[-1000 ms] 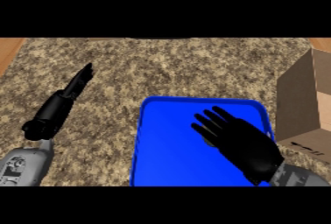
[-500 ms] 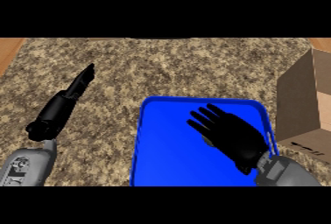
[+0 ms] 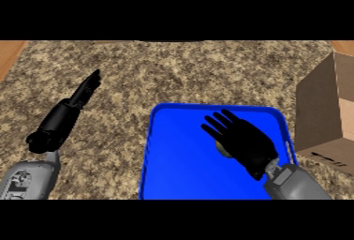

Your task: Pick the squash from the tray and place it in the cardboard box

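A blue tray point(image 3: 173, 159) lies on the speckled counter at the lower middle of the head view. My right hand point(image 3: 243, 140) hovers over its right half, fingers spread and straight, open. A small tan sliver of the squash point(image 3: 223, 149) peeks out from under the hand's left edge; the rest is hidden. The cardboard box point(image 3: 325, 112) stands at the right edge, just right of the tray. My left hand point(image 3: 69, 110) rests open at the left, fingers straight and pointing up and away, well apart from the tray.
The speckled granite counter point(image 3: 180, 70) stretches behind and left of the tray. A wooden strip point(image 3: 10, 54) shows at the far left corner.
My right hand has shifted slightly left and toward the view's upper edge over the tray, with more forearm showing. The left hand has not moved.
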Robot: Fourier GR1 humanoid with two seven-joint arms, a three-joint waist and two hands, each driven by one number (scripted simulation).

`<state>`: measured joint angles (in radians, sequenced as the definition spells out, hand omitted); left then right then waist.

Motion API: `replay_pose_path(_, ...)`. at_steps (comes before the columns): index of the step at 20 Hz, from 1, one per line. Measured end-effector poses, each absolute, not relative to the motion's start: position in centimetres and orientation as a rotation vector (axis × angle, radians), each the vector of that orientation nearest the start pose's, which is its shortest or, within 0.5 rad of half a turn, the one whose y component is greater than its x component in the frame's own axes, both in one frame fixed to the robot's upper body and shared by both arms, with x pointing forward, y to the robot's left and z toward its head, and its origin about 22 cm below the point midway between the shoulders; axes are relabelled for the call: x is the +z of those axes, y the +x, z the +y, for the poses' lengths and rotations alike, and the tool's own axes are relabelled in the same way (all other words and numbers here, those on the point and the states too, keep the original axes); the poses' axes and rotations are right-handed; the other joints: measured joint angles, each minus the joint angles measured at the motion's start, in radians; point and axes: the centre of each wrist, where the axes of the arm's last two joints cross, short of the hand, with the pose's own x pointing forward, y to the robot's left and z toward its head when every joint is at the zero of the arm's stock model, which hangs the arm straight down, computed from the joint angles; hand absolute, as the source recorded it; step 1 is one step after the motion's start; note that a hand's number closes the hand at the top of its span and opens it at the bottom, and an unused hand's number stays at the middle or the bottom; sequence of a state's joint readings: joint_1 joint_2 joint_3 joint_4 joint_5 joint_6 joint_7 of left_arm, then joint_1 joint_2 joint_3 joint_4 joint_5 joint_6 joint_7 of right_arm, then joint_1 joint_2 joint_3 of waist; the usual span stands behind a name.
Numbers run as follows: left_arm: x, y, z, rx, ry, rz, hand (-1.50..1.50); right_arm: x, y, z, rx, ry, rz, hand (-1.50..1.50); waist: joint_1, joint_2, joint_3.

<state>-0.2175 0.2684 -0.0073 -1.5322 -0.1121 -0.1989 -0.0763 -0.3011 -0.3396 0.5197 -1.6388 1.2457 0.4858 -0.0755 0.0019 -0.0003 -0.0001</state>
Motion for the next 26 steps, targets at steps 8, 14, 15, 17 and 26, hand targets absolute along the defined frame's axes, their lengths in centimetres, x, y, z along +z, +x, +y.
replay_pose_path(8, 6.7, 29.4, 26.9, -0.529, 0.100, -1.746, 0.00, 4.8, 28.4, -16.5, 2.015, -0.659, -1.309, 1.50, 0.000, 0.000, 0.000)
replay_pose_path(14, 6.6, 29.2, 27.5, -0.536, 0.096, -1.745, 0.00, 4.0, 29.5, -16.8, 2.057, -0.650, -1.468, 1.50, 0.002, -0.005, -0.006)
replay_pose_path(15, 6.9, 28.9, 27.4, -0.533, 0.097, -1.749, 0.00, 4.0, 29.5, -16.9, 2.058, -0.656, -1.493, 1.50, 0.002, -0.005, -0.006)
replay_pose_path(17, 7.0, 28.9, 27.1, -0.530, 0.096, -1.747, 0.00, 4.0, 29.2, -17.1, 2.056, -0.649, -1.535, 1.50, 0.000, -0.005, -0.005)
replay_pose_path(26, 6.2, 28.6, 28.2, -0.501, 0.125, -1.734, 0.00, 3.4, 19.7, -22.7, 1.931, -0.346, -1.644, 1.50, -0.033, -0.010, -0.003)
